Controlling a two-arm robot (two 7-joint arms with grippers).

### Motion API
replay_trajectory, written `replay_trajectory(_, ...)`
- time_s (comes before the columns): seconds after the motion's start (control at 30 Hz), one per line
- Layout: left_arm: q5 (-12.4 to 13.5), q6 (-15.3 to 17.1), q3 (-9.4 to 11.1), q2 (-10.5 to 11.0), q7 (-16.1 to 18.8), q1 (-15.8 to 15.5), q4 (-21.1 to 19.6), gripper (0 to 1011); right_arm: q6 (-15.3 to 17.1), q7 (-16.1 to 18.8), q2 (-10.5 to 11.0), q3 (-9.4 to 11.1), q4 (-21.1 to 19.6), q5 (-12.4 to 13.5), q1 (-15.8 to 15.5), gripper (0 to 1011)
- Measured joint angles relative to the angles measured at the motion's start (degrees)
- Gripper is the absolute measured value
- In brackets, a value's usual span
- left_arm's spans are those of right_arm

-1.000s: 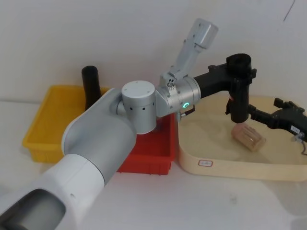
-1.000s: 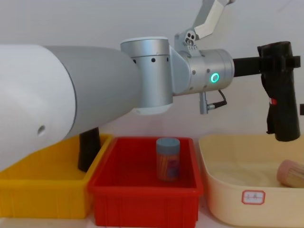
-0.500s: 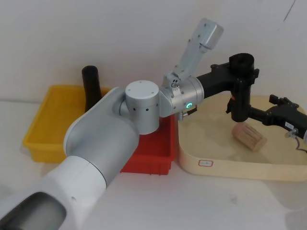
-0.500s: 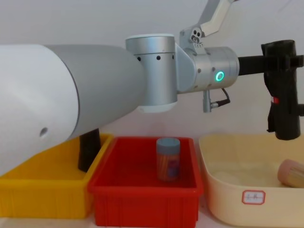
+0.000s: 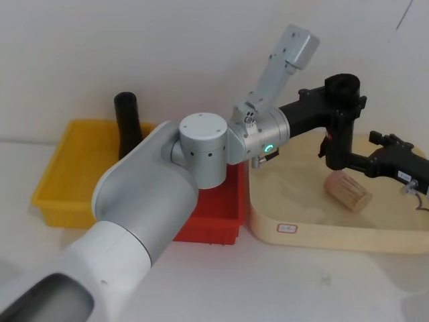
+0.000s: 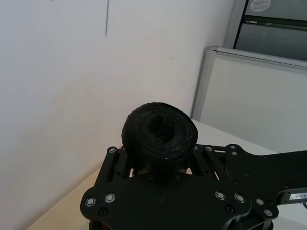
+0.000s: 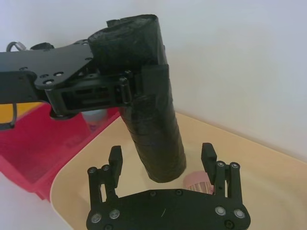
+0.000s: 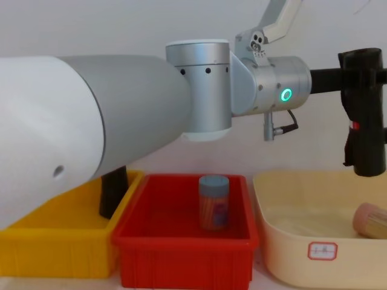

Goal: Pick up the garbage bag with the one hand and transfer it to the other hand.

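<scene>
Holding the garbage bag [image 5: 338, 124] above the cream tray [image 5: 322, 231], left pincer [image 5: 335, 111] grips; right pincer [image 7: 163, 165] gapes

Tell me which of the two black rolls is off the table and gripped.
The garbage bag, held upright above the beige tray by the left gripper; it bears a red mark. The other black roll stands in the yellow bin.

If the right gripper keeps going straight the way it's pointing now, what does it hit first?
Most likely the lower end of the garbage bag, which hangs upright from the left gripper. The right gripper is open, its fingers either side of that end; depth is unclear.
</scene>
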Motion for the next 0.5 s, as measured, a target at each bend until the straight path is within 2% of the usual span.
replay_trajectory(0.23,0.1,1.1,0.4,0.1,-0.3,0.9,-1.9,476,-0.2,1.1,0.4,0.1,0.2,1.1,0.0,1001)
replay_trajectory(0.5,-0.2,3.2,1.0,1.4,-1.6,1.9,-4.7,476,-1.1,1.7,0.0,0.0,2.1,1.9,0.7,1001)
